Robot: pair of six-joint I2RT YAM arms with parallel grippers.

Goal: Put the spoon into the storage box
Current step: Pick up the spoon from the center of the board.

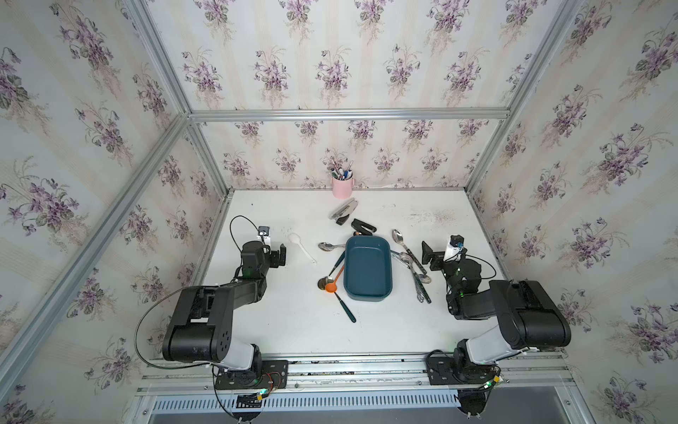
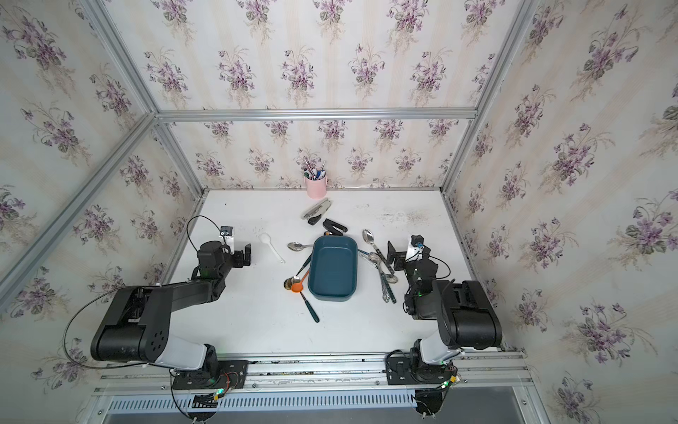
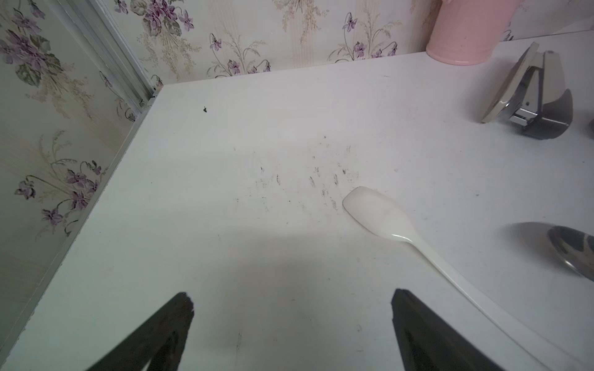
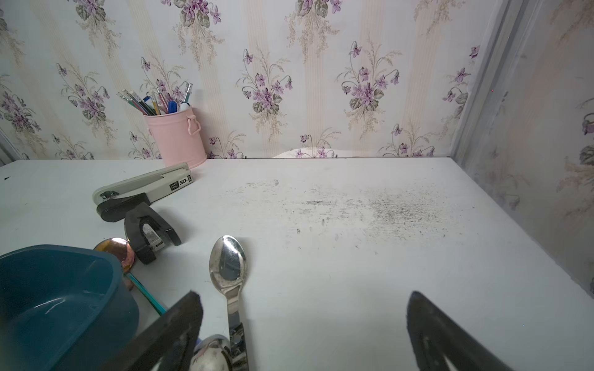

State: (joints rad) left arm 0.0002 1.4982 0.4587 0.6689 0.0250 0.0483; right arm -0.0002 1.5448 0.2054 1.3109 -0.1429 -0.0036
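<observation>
The storage box [image 1: 368, 270] [image 2: 333, 270] [image 4: 58, 305] is a dark teal tub at the table's middle, and it is empty. Several spoons lie around it. A white plastic spoon [image 1: 301, 247] [image 3: 385, 218] lies to its left, close to my left gripper [image 1: 279, 256] [image 3: 292, 295], which is open and holds nothing. A silver spoon [image 1: 398, 236] [image 4: 228, 263] lies to the box's right, just inside one finger of my open right gripper [image 1: 430, 257] [image 4: 304, 295]. An orange spoon [image 1: 332, 286] and dark-handled ones lean at the box's left side.
A pink pen cup [image 1: 342, 185] stands against the back wall. A grey stapler [image 1: 344, 212] and a black stapler [image 1: 363, 227] lie behind the box. More metal spoons [image 1: 416, 275] are piled at the box's right. Papered walls close in three sides.
</observation>
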